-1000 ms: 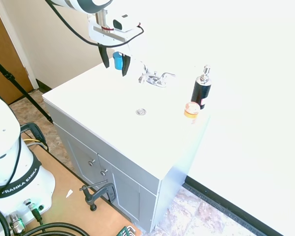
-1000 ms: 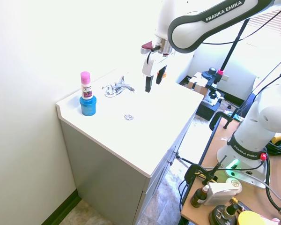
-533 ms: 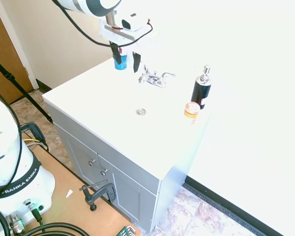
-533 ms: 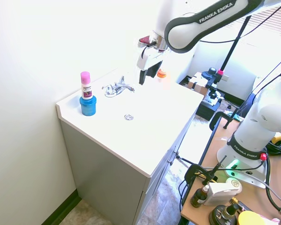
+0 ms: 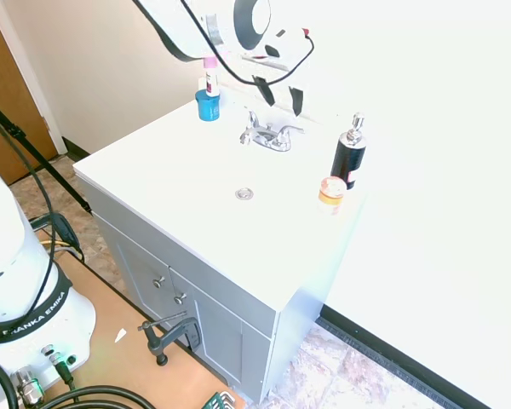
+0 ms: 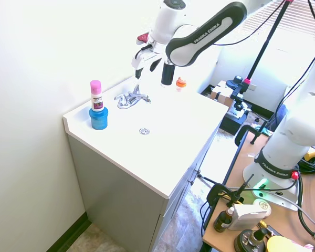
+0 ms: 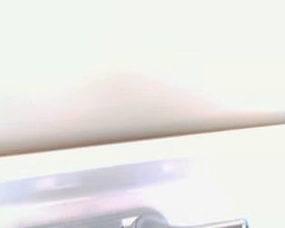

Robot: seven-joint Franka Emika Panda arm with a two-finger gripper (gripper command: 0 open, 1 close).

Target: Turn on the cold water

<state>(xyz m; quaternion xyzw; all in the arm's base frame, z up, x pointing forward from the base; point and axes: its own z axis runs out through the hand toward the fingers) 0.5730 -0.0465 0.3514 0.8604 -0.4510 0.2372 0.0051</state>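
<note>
The chrome faucet [image 5: 268, 135] stands at the back of the white sink counter [image 5: 179, 183], its two slim levers pointing out sideways and no water running. My gripper [image 5: 279, 95] hangs open just above and behind it, near the wall, fingers pointing down and touching nothing. The second exterior view shows the faucet [image 6: 131, 98] below and slightly left of the gripper [image 6: 145, 69]. In the blurred wrist view a sliver of the chrome faucet [image 7: 152, 222] shows at the lower edge.
A black pump bottle [image 5: 349, 156] and a small orange-lidded jar [image 5: 330, 191] stand right of the faucet. A blue cup with a pink-capped bottle [image 5: 208, 98] stands to its left. The drain [image 5: 244, 194] lies in front. The wall is close behind.
The arm has swung from over the front part of the counter across to above and behind the faucet, closer to the wall. The gripper stayed open.
</note>
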